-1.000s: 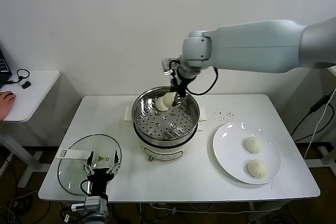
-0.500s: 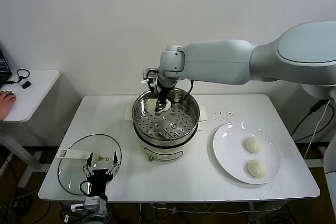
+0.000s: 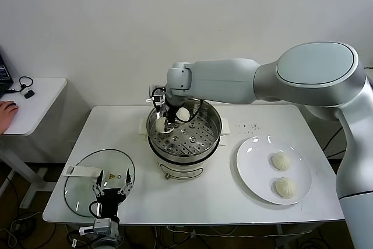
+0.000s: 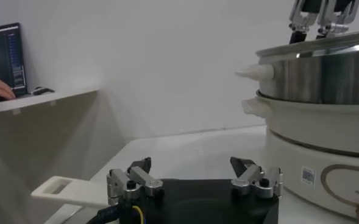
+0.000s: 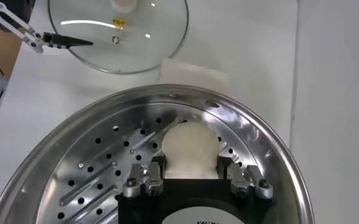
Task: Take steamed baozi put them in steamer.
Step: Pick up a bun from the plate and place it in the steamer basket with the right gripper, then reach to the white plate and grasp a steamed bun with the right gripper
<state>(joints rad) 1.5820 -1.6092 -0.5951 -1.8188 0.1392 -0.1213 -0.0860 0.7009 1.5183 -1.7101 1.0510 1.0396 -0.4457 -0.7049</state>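
The steamer (image 3: 184, 138) stands mid-table, a shiny steel pot with a perforated tray (image 5: 100, 170) on a cream base. My right gripper (image 3: 165, 122) reaches into its left side and is shut on a baozi (image 5: 189, 151), held low over the tray near the wall. It shows as a white bun in the head view (image 3: 161, 125). A second baozi (image 3: 183, 114) lies at the back of the tray. Two more baozi (image 3: 281, 161) (image 3: 285, 187) lie on the white plate (image 3: 250, 167) to the right. My left gripper (image 3: 112, 182) is open and empty, parked at the table's front left.
The glass lid (image 3: 87, 182) with its white handle lies flat at the front left, under the left gripper, and shows in the right wrist view (image 5: 118, 30). A side table (image 3: 29, 100) with a person's hand stands at the far left. The steamer's side shows at the right of the left wrist view (image 4: 325, 122).
My right gripper has carried its baozi from the back of the steamer leftward and lower, to the tray's left side. The left arm has not moved.
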